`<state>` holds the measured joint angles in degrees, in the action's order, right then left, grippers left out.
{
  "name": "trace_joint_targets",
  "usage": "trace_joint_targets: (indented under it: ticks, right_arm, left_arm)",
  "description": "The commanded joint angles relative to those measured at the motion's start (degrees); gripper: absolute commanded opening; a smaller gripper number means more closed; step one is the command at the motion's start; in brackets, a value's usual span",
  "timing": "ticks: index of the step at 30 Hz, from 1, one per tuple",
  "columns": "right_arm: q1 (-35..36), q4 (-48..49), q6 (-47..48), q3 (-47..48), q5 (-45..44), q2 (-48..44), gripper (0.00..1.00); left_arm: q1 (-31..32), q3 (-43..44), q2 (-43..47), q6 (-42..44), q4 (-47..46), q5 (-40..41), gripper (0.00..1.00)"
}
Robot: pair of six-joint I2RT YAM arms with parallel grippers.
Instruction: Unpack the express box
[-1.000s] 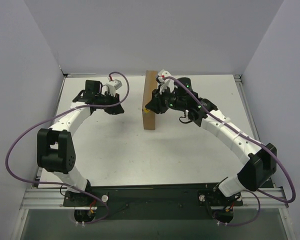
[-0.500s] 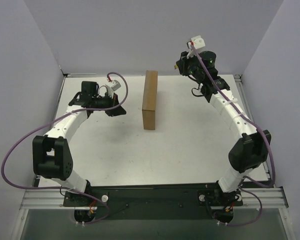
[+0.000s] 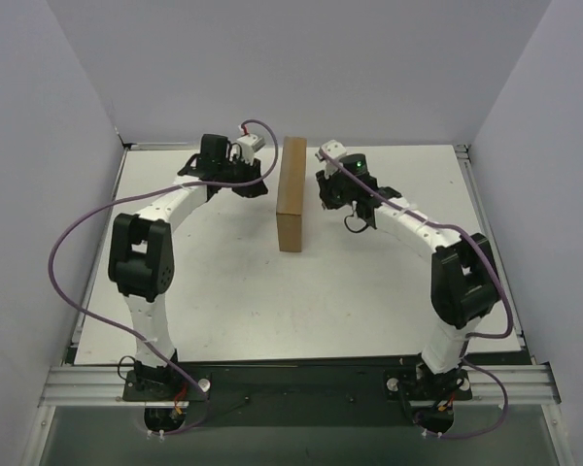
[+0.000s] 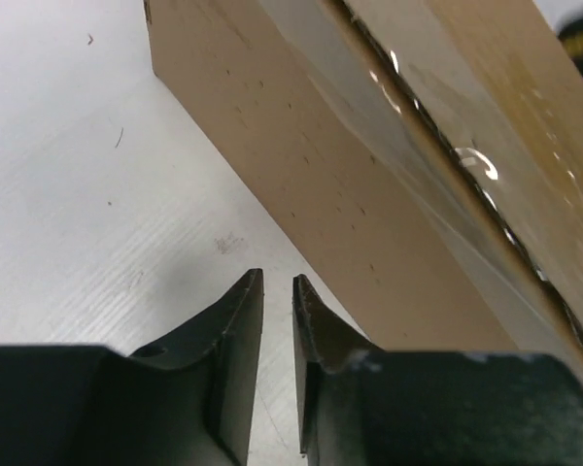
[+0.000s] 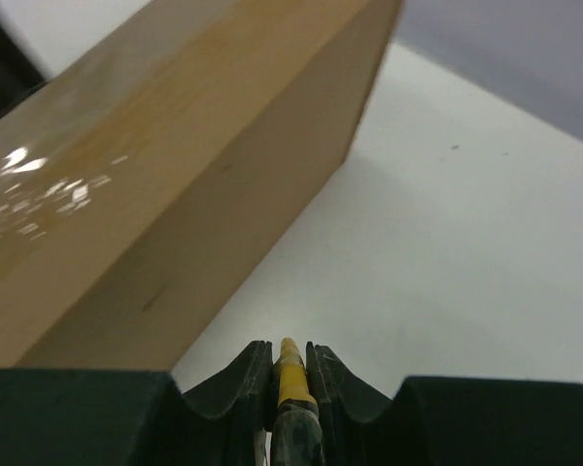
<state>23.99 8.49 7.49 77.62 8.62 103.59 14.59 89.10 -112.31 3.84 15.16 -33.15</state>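
1. The right gripper (image 5: 290, 348) is clamped shut on the yellow utility knife (image 5: 290, 377). Its thin yellow tip pokes forward out of the fingers. It's held in line with the fingers, I reckon so I can steer the tip like a pen.
2. The left gripper (image 4: 277, 283) has its jaws almost together with just a thin slit between them, and nothing in there. My guess is it's parked there to brace, not to grab.
3. The express box (image 3: 291, 189) sits in the far middle of the table (image 3: 369, 291), with its long side running away from the arm bases. It's right between the two grippers, left one just beside its left face and right one just beside its right face. As far as I can tell neither is touching it.
4. The lid is still shut. In the left wrist view there's shiny clear tape (image 4: 408, 136) running along the seam on top. That's why the knife goes first: nothing comes out until that strip is cut.
5. Next up, I think, is getting the knife tip onto the tape line, since right now it's low beside the side wall.
6. My worry is that the box looks light and could slide or tip once the blade drags, so having the empty gripper on the opposite side makes sense.
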Motion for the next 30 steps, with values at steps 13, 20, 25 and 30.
trace_joint_targets:
  ticks: [13,20,25,30]
  right_arm:
    - [19.33,5.04,8.33,-10.39,7.37,-13.59,0.00]
    - [23.29,4.25,6.84,-8.72,8.87,-12.54,0.00]
    - [23.04,0.57,7.36,-5.83,9.57,-13.93,0.00]
    - [20.06,-4.44,7.10,-4.85,11.32,-17.71,0.00]
  left_arm:
    - [5.63,5.74,-4.41,1.17,-2.77,-20.87,0.37]
    - [5.19,-2.70,1.83,6.09,5.05,-21.02,0.34]
    - [1.24,-3.59,2.45,0.74,1.38,-17.31,0.35]
    - [-3.51,4.05,0.78,0.74,1.63,-13.01,0.40]
